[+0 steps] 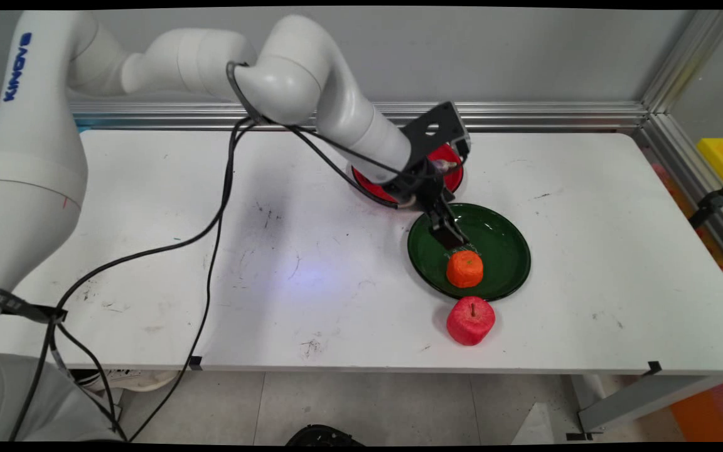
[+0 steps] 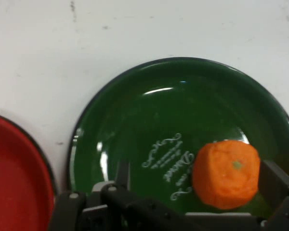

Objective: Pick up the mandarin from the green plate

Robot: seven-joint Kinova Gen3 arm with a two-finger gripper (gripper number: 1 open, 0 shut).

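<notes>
Currently the jaws [image 1: 455, 242] stand spread apart over the green plate [image 1: 499, 235], low above its inner surface. The hand view shows one finger [image 2: 274, 183] just beside the orange fruit [image 2: 226, 174], the other finger [image 2: 122, 174] well away across the plate, so the fruit lies between them but nearer one side; nothing is clamped. Whether the near finger actually touches the fruit cannot be told. Orange fruit [image 1: 464, 269] sits inside the green plate [image 2: 183, 106], toward the rim nearest the worktop's front edge, upright with a small greenish mark on top. White script lettering [image 2: 171, 161] is printed on the plate's centre, beside the fruit. Red plate [image 1: 452, 176] lies just beyond the green plate toward the wall, rims close; it is largely hidden by the wrist in the main view, and in the hand view only its edge [image 2: 14, 178] shows. Red apple [image 1: 471, 320] stands on the white worktop [image 1: 587, 251] just outside the green plate's front rim, stem up. Black cables [image 1: 211, 220] hang from the arm across the worktop, well apart from the green plate.
</notes>
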